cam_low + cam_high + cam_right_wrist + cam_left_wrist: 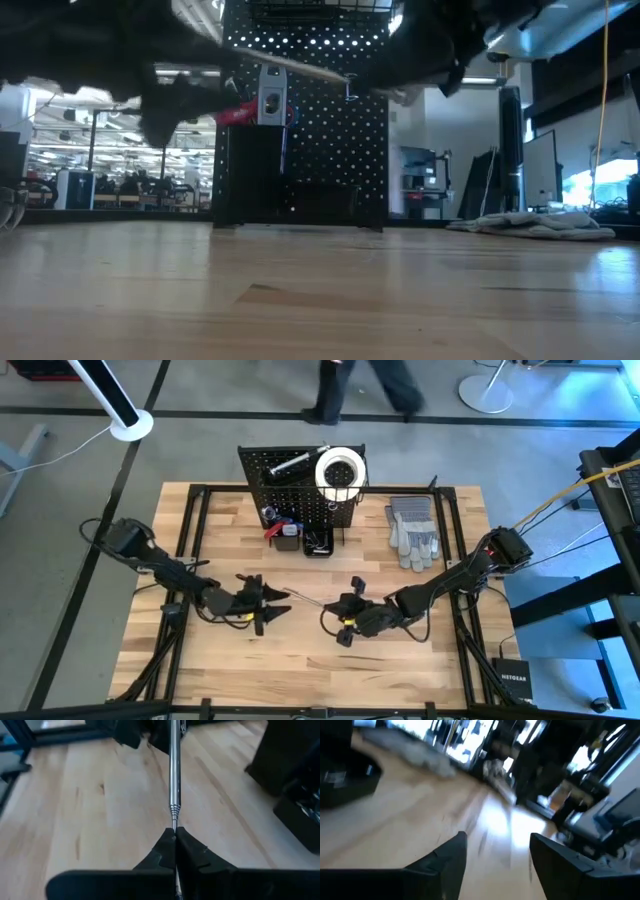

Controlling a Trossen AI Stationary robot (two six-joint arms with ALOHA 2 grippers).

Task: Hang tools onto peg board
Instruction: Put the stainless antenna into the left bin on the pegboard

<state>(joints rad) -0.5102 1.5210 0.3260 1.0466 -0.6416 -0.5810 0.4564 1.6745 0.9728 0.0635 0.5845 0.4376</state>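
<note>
We see the right gripper pinched shut on a slim silver telescopic metal rod, held level above the pale wooden slatted table at its middle; the rod reaches toward the left gripper, whose dark fingers stand apart with nothing between them; behind both stands the upright black perforated peg board, a white tape roll in its wire basket; grey work gloves lie beside it
</note>
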